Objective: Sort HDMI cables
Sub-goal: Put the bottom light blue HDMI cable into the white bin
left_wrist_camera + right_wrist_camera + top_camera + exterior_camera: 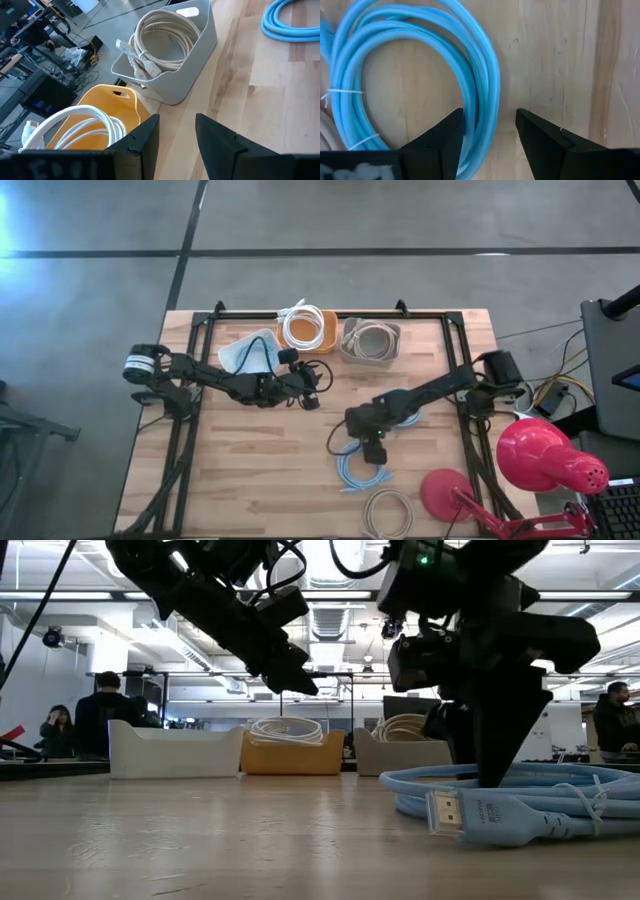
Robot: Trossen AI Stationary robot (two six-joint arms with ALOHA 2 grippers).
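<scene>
A light blue HDMI coil [358, 468] [520, 805] lies flat on the table, with a beige coil [388, 510] nearer the near edge. My right gripper [372, 442] [490, 135] is open and points down over the blue coil's far side, a finger on each side of its strands [485, 75]. My left gripper [312, 395] [177, 132] is open and empty, above the table in front of the orange bin [324, 332]. A white coil [80, 125] lies in the orange bin, a beige coil [160, 40] in the grey bin [200, 60], and no coil in the white bin [250, 352]. My right gripper comes at the blue coil from above, with its far-side strands [482, 115] between the two open fingers. One finger [445, 142] stands right at the strands. I cannot tell whether it touches them. The coil lies flat on the table.
The three bins stand in a row along the table's far edge. A red desk lamp [545, 455] with its round base [445, 492] sits at the near right corner, close to the beige coil. Bare wood lies in the middle and near left. People sit in the room beyond.
</scene>
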